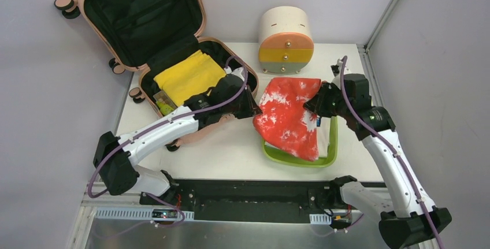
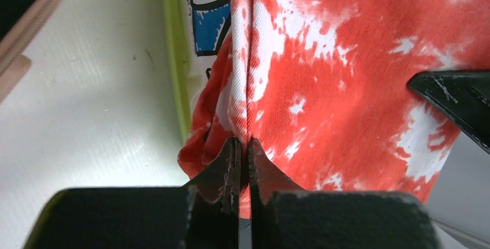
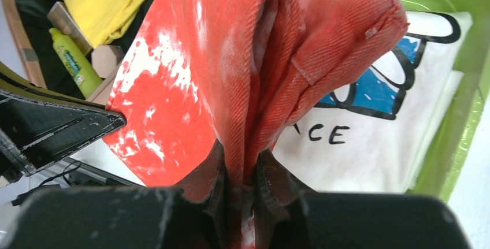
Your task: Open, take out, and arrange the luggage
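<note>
The luggage [image 1: 138,15] lies open at the far left, lid upright, its base just left of my left gripper [image 1: 252,109]. My left gripper pinches the left edge of a red-and-white cloth [image 1: 289,119]; my right gripper [image 1: 311,104] pinches its right edge. The cloth hangs over the green tray [image 1: 333,145]. Both arms reach forward, wrists turned inward.

Upper left, I see the luggage [image 1: 138,12] in peach-pink with black lining, a plain yellow cloth [image 1: 188,75] inside. At centre the tie-dye cloth [image 1: 289,116] is red mottled with white, over a lime-green tray [image 1: 334,142] and a white garment [image 3: 375,139] printed in blue and black. The drawer unit [image 1: 283,26] at top is cream with orange, yellow and grey drawers.
</note>
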Controlling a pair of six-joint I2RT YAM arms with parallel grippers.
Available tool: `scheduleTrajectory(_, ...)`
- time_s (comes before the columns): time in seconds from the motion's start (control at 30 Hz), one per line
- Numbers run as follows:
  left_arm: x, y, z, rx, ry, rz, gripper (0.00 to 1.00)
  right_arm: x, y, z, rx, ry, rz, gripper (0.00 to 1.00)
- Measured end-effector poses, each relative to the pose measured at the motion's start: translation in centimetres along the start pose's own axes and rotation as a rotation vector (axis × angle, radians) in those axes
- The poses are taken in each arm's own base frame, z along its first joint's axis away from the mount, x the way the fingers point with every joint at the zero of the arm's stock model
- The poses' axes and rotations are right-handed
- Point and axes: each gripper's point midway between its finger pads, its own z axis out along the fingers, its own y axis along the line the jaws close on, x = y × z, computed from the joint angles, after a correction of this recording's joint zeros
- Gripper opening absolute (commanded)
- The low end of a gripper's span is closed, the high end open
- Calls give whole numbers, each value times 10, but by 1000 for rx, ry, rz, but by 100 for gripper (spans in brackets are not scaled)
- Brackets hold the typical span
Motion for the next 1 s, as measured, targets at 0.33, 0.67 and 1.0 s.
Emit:
scheduleTrajectory(0.33, 18, -1, 47, -39, 13, -27, 0, 4, -34, 17, 39, 91, -7, 0)
scheduleTrajectory(0.67, 28, 5, 67, -65, 24, -26, 0, 14, -59, 36, 20, 156, 22, 0)
scheduleTrajectory(1.0, 53, 30, 105, -154, 67, -6, 5, 26, -89, 69, 22, 224, 29, 18)
